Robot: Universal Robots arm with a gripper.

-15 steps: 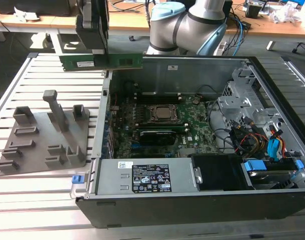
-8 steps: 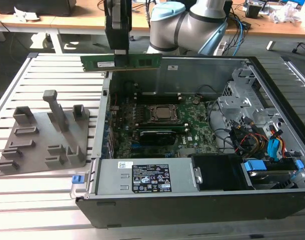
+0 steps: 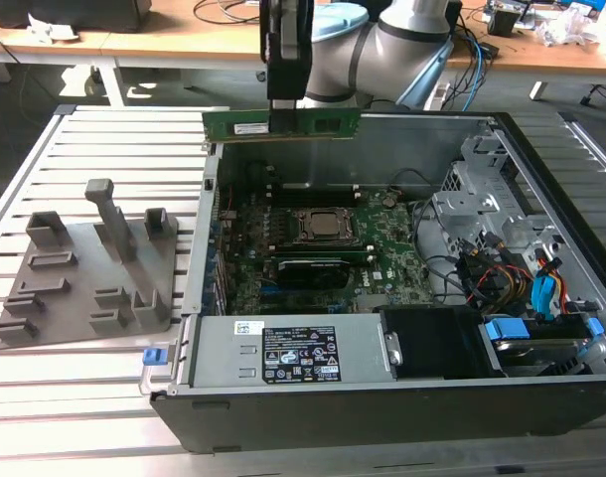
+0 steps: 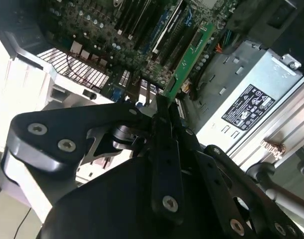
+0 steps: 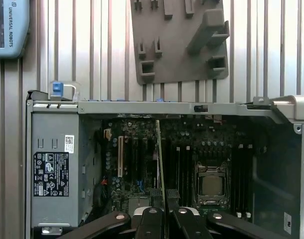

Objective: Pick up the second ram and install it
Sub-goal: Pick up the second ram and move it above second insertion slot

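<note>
Holding the second ram clamped in my gripper right now, so here's how it looks. The gripper is clenched on the stick around its middle, a finger on each flat face, and both ends stick out past the fingers. In the exterior view the stick hangs level with its long edge horizontal, up in the air just above the far wall of the open computer case. It's not touching the motherboard below.

In the second wrist view the fingers meet on the middle of the green board, which runs away from them over the case interior. The power supply sits off to one side.

In the first wrist view I see the stick edge-on, a thin line coming out from the gripper. It sits over the motherboard, between the processor socket and the power supply.

The grey slotted tray lies on the slatted counter to the exterior view's left of the case, well apart from the ram.
</note>
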